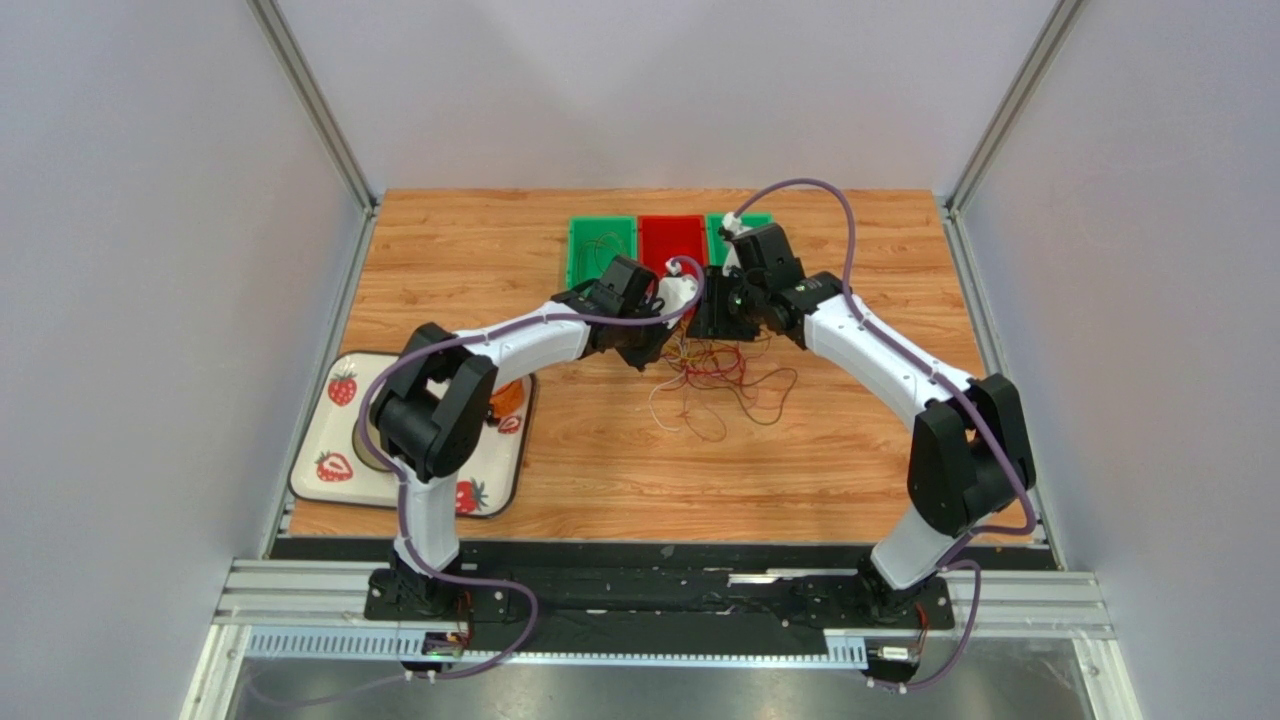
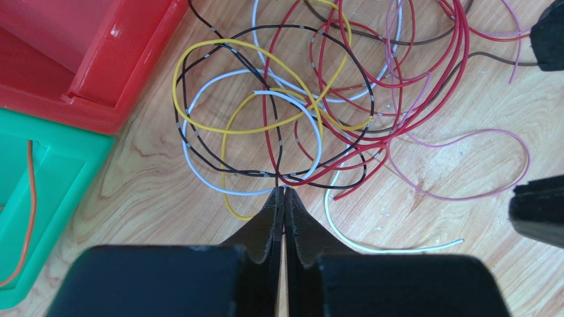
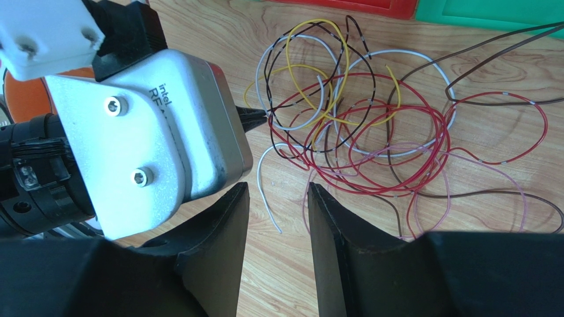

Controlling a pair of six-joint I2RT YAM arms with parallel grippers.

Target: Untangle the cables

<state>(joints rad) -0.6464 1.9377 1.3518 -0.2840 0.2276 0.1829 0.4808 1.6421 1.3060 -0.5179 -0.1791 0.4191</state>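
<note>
The cables (image 1: 724, 383) lie in a loose tangle on the wooden table, in front of the bins. The left wrist view shows red, yellow, black, whitish and pink cables (image 2: 318, 99) looped over one another. My left gripper (image 2: 284, 190) stands at the near edge of the tangle, its jaws closed together where a black and a whitish cable cross at the tips. In the right wrist view its tip (image 3: 255, 117) touches the left side of the cables (image 3: 371, 132). My right gripper (image 3: 278, 188) hangs open above the edge of the tangle, with nothing between its fingers.
A green bin (image 1: 601, 248), a red bin (image 1: 672, 240) and a second green bin (image 1: 718, 222) stand in a row behind the tangle. The green bin (image 2: 59, 165) in the left wrist view holds an orange cable (image 2: 30, 198). A strawberry-print tray (image 1: 338, 450) sits at the left.
</note>
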